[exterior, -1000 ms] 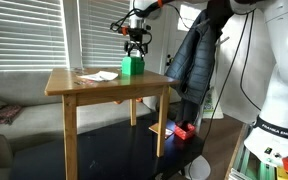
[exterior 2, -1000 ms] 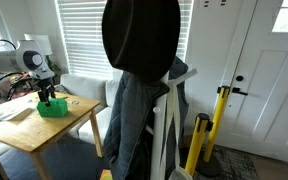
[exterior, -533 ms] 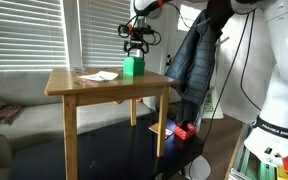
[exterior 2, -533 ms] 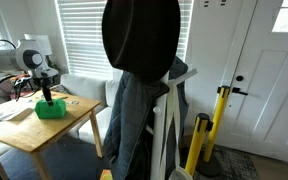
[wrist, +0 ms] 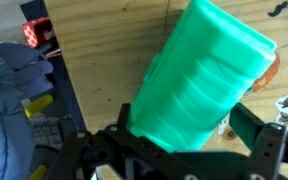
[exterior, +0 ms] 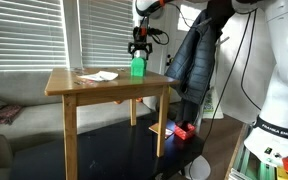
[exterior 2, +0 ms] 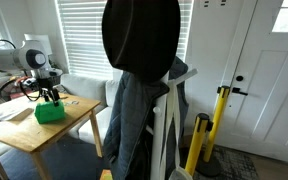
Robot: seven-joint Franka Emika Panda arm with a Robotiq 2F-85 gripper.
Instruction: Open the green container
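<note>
Green container (exterior: 137, 68) looks narrower than before; gripper (exterior: 139, 52), jaws apart, just above it

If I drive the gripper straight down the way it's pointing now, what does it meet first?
The green container. The gripper hangs right above it, pointing down at the table. In the wrist view the open fingers sit to either side of it, though depth is unclear, so they might straddle it or land on its top.
</note>
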